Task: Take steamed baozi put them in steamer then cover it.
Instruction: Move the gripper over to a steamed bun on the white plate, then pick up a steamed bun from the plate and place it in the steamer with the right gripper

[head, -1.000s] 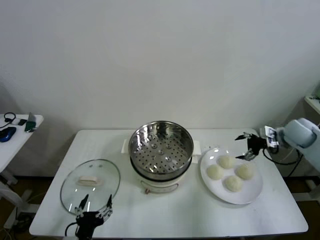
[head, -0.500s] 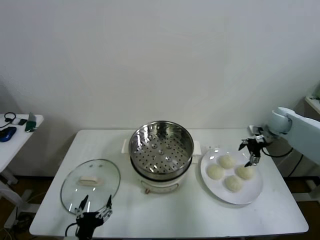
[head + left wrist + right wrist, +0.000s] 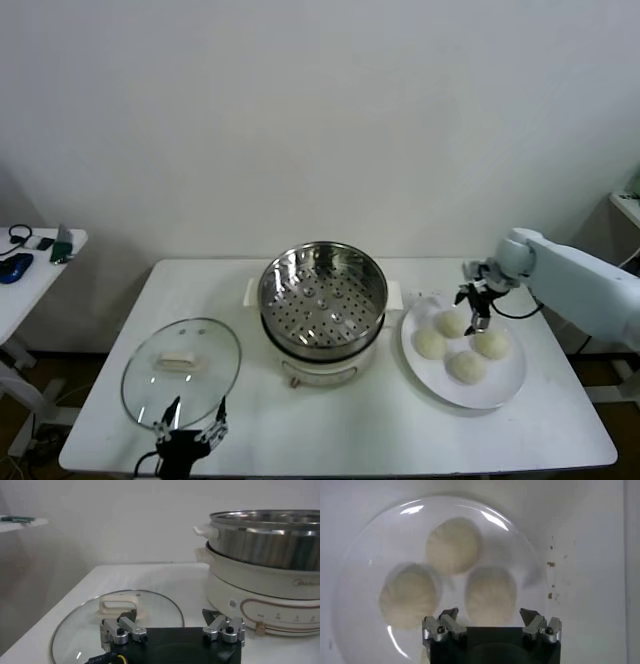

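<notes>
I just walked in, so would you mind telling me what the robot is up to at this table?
The right gripper hovers open over the plate holding four baozi, apparently about to pick one up. The steamer in the middle holds nothing yet, and the cover lies flat on the table beside it. The left gripper waits open at the table's near edge by the cover.

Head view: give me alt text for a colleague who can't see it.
The right tool, open, hovers over four steamed baozi on a white plate at the table's right. The empty steamer sits mid-table. The cover lies flat at front left, with the open left tool beside its near edge.
</notes>
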Robot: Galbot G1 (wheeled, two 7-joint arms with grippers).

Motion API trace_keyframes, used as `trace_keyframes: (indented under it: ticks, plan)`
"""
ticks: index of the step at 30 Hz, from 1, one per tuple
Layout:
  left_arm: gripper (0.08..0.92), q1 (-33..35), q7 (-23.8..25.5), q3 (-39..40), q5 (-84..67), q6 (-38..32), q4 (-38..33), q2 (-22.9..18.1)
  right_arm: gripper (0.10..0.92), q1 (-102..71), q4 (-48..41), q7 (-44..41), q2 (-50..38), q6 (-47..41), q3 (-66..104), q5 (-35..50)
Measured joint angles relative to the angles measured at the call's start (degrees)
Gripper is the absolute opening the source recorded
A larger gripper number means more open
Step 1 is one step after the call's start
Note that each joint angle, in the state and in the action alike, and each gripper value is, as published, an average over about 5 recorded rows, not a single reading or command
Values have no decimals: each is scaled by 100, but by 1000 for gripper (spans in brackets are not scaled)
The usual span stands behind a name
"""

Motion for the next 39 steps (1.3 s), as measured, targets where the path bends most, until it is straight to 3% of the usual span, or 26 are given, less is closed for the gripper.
trace_keyframes:
  ticks: [8,17,26,39]
  plan:
    - [823,17,-4,6,29,17,-6,-3,726,-115,-193,49,130,-15,136,-93]
    - [823,50,-20,38,66,15,-24,-14,713,165,-9,-25,71,128,3,-9]
    - [823,121,-21,79,120,14,-114,-14,712,1854,756,-228,116,719,-1000,321]
    - [823,171,-23,97,134,-18,-221,22,712,3869,2418,-92,1002,1913,-2086,481]
